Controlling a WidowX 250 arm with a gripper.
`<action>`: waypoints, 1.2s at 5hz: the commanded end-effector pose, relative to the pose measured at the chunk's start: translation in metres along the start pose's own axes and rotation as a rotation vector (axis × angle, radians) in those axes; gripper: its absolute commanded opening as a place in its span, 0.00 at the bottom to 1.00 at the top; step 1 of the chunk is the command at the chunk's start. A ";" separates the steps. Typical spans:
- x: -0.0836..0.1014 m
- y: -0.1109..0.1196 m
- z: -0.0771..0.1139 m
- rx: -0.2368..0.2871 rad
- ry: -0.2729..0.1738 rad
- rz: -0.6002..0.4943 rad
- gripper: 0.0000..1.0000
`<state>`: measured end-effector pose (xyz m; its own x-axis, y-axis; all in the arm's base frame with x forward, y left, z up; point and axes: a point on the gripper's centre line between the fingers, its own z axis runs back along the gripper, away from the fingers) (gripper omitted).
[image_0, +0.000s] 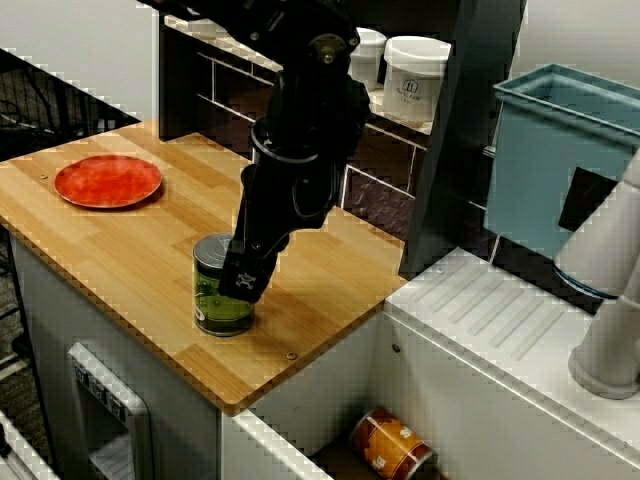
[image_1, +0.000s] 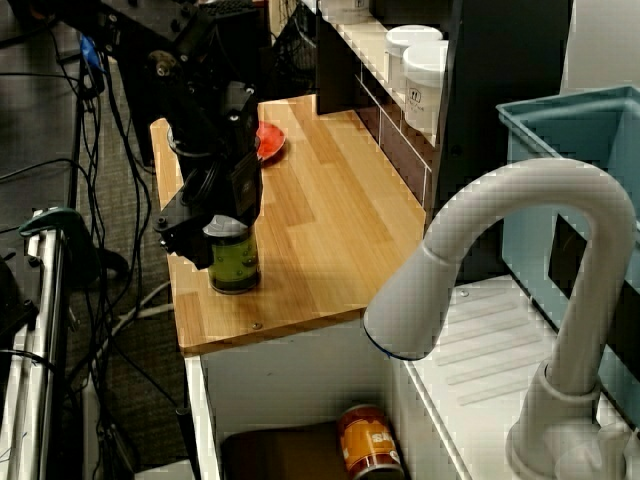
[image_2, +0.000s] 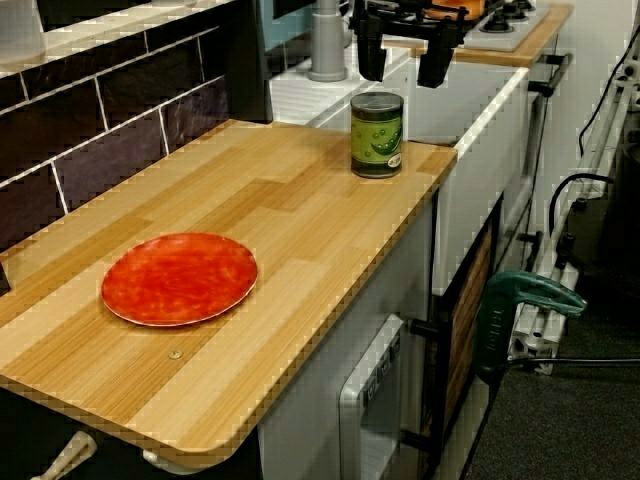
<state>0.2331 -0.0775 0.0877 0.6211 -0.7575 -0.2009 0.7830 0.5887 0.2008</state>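
The black pincer (image_2: 402, 80) hangs close to the green-labelled metal tin (image_2: 377, 135). Its two fingers (image_2: 370, 62) are spread wider than the tin and grip nothing. Their tips sit a little lower than the tin's lid; in the view from above, one finger crosses in front of the tin (image_0: 215, 300), so contact cannot be judged there. The tin stands upright on the pale wooden worktop (image_2: 300, 230), near the corner beside the white sink. A round red plate (image_2: 180, 278) lies flat well apart from it, toward the worktop's other end. In the view from the side, an orange-labelled can (image_1: 370, 440) lies on its side down in the sink, below the curved white tap (image_1: 520, 230). White lidded jars (image_0: 415, 75) stand on the shelf behind the arm.
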 end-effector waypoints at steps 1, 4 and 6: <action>-0.015 -0.013 0.010 0.029 -0.036 -0.155 1.00; -0.006 -0.004 0.003 -0.021 -0.069 -0.309 1.00; 0.007 0.002 -0.008 -0.081 -0.085 -0.387 1.00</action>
<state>0.2451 -0.0923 0.0655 0.2937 -0.9374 -0.1870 0.9553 0.2946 0.0235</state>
